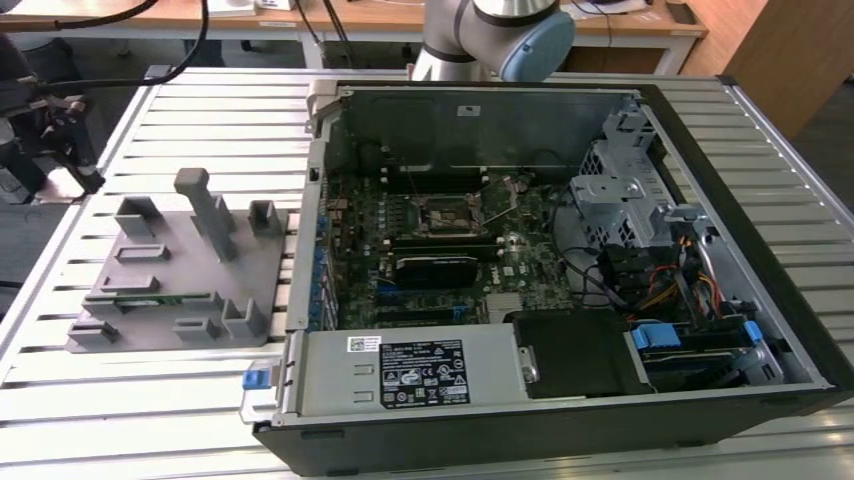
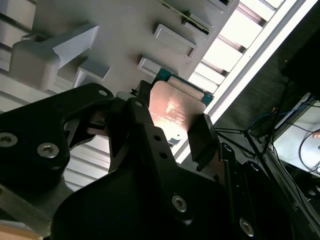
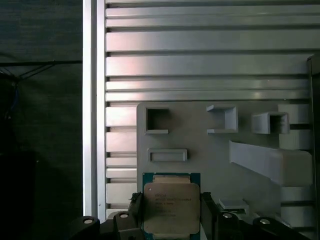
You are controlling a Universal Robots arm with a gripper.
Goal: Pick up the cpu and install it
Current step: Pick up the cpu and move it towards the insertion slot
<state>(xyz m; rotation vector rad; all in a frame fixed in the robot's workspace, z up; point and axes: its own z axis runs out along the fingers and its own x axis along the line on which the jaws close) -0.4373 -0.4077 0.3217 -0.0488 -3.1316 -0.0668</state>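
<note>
In both wrist views the cpu, a small square chip with a pale metal top and a green rim, sits between my gripper's two black fingers. The gripper is shut on it, one finger against each side. The chip hangs over the edge of the grey plastic fixture, close to the table's rim. The exterior view shows the fixture on the slatted table beside the open computer case, with the metal-framed socket on the green motherboard.
The fixture carries a tall grey post and several pockets. A thin green memory stick lies in it. The open case holds a power supply, cables and drive cage. The table edge drops to dark floor.
</note>
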